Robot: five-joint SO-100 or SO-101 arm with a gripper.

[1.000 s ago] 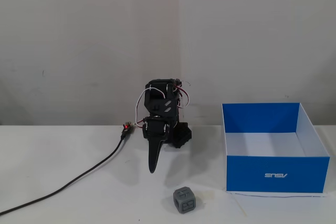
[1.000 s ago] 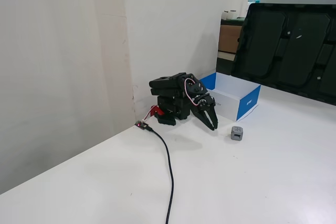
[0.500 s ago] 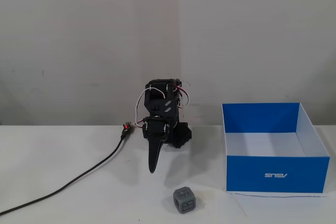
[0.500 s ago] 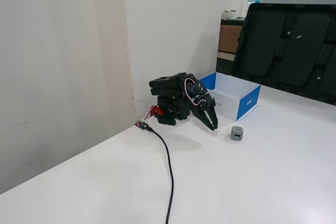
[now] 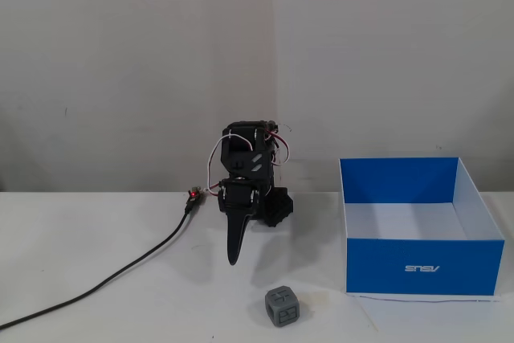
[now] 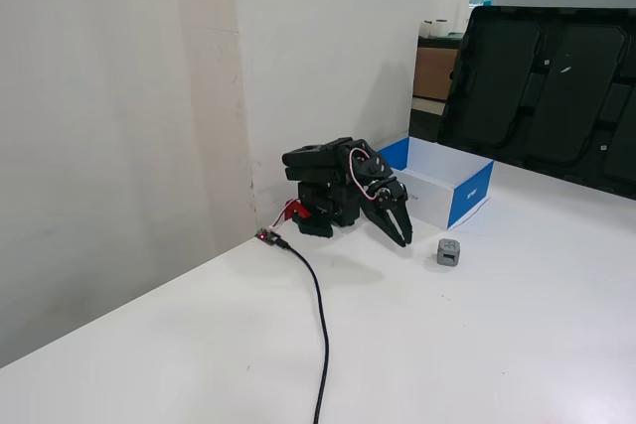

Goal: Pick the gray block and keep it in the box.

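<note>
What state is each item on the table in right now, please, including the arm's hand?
gray block: resting on the table in front of the box, apart from it, not held.
box: open on top, upright, nothing visible inside.
hand: folded low near the arm's base, pointing down, shut and holding nothing.
black cable: lying loose on the table, plugged in at the arm's base.
</note>
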